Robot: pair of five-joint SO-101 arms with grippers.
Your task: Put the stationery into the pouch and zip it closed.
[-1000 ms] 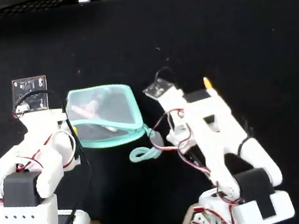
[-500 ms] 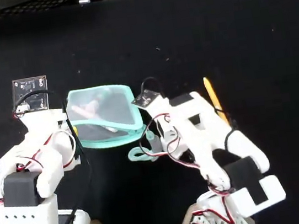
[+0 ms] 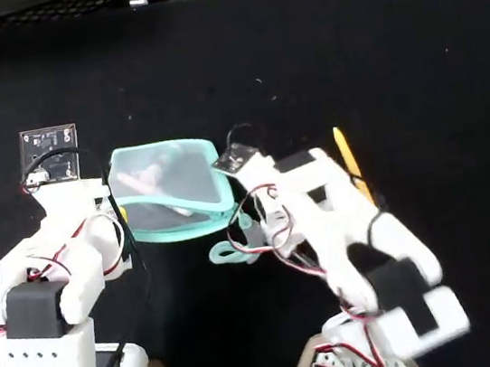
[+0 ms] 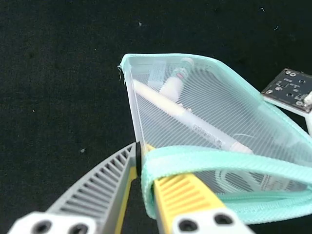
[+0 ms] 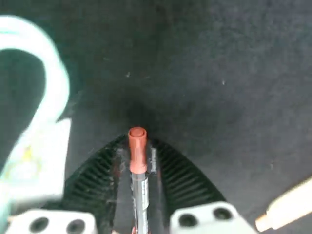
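The clear mesh pouch (image 3: pixel 168 190) with teal trim lies on the black table, a white pen (image 4: pixel 185 117) and a small tube (image 4: pixel 173 83) inside it. My left gripper (image 4: pixel 142 163) is shut on the pouch's (image 4: pixel 204 112) teal edge at its left end (image 3: pixel 118 218). My right gripper (image 3: pixel 253 228) hangs just right of the pouch's mouth, shut on a thin pen with a red-brown cap (image 5: pixel 137 146). The teal strap loop (image 3: pixel 227 252) lies beside it (image 5: pixel 48 92). A yellow pen (image 3: pixel 350 164) lies on the table to the right, its tip (image 5: pixel 287 209) near my right gripper.
The black cloth (image 3: pixel 410 60) covers the whole table. Both arm bases stand at the near edge. The right arm's camera board (image 4: pixel 292 90) hovers by the pouch's right end.
My right arm has swung left toward the pouch's mouth, uncovering the yellow pen on the table, and its gripper has just shut on the red-capped pen. My left arm and the pouch have stayed still.
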